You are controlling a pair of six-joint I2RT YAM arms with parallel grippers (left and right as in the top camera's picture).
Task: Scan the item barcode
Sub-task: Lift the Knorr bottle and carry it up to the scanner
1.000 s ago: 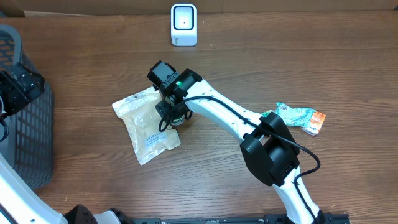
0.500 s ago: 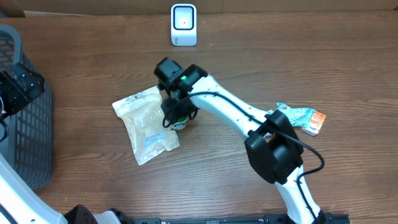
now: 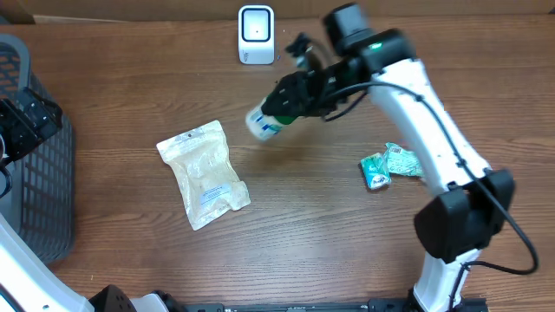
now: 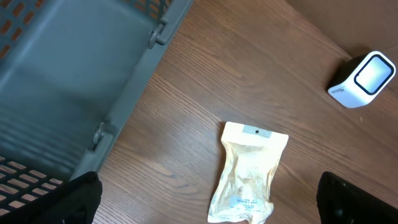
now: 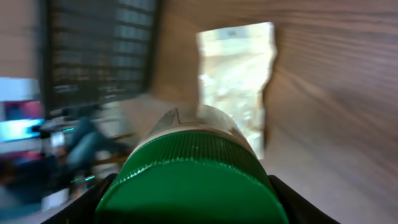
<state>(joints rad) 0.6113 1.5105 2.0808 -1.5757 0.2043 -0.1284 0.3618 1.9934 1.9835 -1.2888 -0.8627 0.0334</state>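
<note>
Overhead: bottle (image 3: 264,121) clamped in right pincer (image 3: 288,102), held above desk (image 3: 347,260). Scanner (image 3: 257,35) near, up-left of that pincer. Step judged: item being presented to scanner. Next move: barcode to be turned toward scanner window.
Left wrist: left pincer (image 3: 24,120) spread wide, nothing gripped. Basket (image 4: 62,62) ahead-left of it, no contents seen.
Right wrist: blurred. Green cap (image 5: 189,180) seen gripped, pouch (image 5: 236,81) beyond pincer.
</note>
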